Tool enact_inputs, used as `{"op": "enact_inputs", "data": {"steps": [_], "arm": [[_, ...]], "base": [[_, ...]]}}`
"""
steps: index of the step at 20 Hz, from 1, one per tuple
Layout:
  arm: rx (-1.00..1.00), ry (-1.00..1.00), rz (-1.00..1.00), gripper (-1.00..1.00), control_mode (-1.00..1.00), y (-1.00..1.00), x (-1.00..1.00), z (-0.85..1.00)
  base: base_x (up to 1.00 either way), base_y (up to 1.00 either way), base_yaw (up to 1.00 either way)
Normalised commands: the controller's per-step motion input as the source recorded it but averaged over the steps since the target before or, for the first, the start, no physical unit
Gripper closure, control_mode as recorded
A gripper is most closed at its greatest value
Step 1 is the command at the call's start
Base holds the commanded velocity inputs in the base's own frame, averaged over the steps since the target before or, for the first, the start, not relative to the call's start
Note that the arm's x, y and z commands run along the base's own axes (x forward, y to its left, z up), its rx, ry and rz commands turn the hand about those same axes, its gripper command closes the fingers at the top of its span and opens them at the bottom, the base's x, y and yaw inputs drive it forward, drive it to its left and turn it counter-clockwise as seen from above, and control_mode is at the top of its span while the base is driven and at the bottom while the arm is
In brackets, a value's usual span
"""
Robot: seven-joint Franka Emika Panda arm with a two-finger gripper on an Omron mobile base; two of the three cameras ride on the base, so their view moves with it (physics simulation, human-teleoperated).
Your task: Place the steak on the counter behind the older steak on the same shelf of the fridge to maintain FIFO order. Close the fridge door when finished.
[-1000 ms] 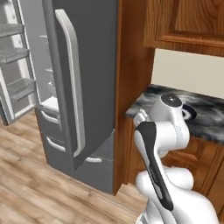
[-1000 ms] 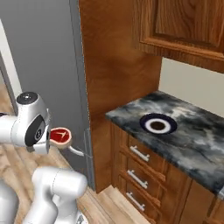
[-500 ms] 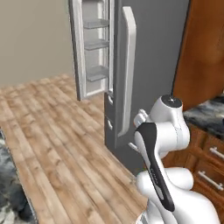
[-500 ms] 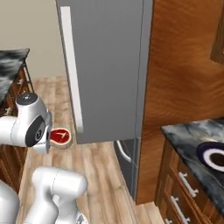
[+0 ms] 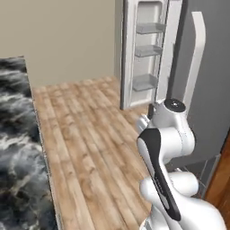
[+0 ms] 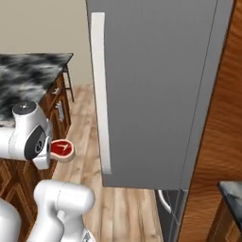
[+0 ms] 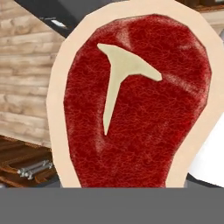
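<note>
The steak [image 7: 131,100], with a tan fat rim around a red centre and a pale T-shaped bone, sits right in front of the hand camera. In the right base view the steak [image 6: 62,148] hangs low beside the white arm, above the wood floor, with my gripper [image 6: 53,152] shut on it. The fridge [image 6: 156,85] stands close ahead, its grey door open, with a long pale handle [image 6: 100,90]. An open fridge door [image 5: 146,54] with clear bins shows at the far side. The older steak and the shelf are out of view.
A dark marble counter [image 6: 28,75] over wooden drawers lies to the left of the arm, and the same dark slab [image 5: 18,143] borders the wood floor [image 5: 90,134]. A wooden cabinet side [image 6: 222,118] rises right of the fridge.
The whole picture has shifted as the base turned and drove: the fridge slid across both views and the dark counter on the left came into sight. The steak stays in the gripper.
</note>
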Motion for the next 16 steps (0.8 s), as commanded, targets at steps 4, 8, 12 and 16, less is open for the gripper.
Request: {"op": "enact_inputs", "data": {"steps": [4,8,12,16], "arm": [[0.0,0.0,0.0,1.0,1.0,0.0,0.0,0.0],[0.0,0.0,0.0,1.0,1.0,0.0,0.0,0.0],[0.0,0.0,0.0,1.0,1.0,0.0,0.0,0.0],[0.0,0.0,0.0,1.0,1.0,0.0,0.0,0.0]], "base": [[0.78,0.37,-0.16],[0.6,0.56,-0.42],[0.43,0.56,-0.5],[0.2,0.68,-0.55]]}}
